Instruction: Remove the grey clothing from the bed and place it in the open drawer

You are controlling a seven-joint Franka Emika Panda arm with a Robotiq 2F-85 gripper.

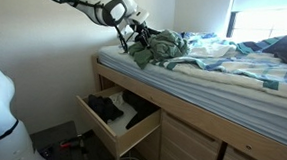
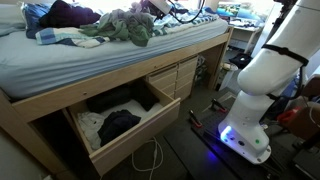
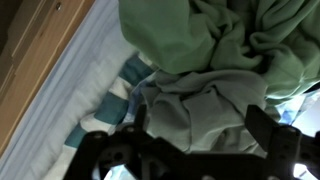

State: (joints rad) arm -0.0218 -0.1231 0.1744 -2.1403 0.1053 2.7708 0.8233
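A crumpled grey-green garment [image 1: 162, 49] lies in a heap near the edge of the bed [image 1: 199, 82]; it also shows in an exterior view [image 2: 125, 28] and fills the wrist view [image 3: 210, 70]. My gripper [image 1: 139, 34] hovers right over the garment's end, also seen in an exterior view [image 2: 160, 10]. In the wrist view its two dark fingers [image 3: 195, 135] are spread wide with folds of the cloth between and below them, not clamped. The open wooden drawer [image 1: 117, 140] sticks out under the bed, with dark and light clothes inside; it also shows in an exterior view [image 2: 125, 150].
Striped blue-and-white bedding [image 3: 125, 80] covers the mattress. A dark purple item [image 2: 65, 14] and other clothes lie further along the bed. Closed drawers [image 2: 175, 80] sit beside the open one. A white robot base [image 2: 255, 90] and cables [image 2: 150, 160] are on the floor.
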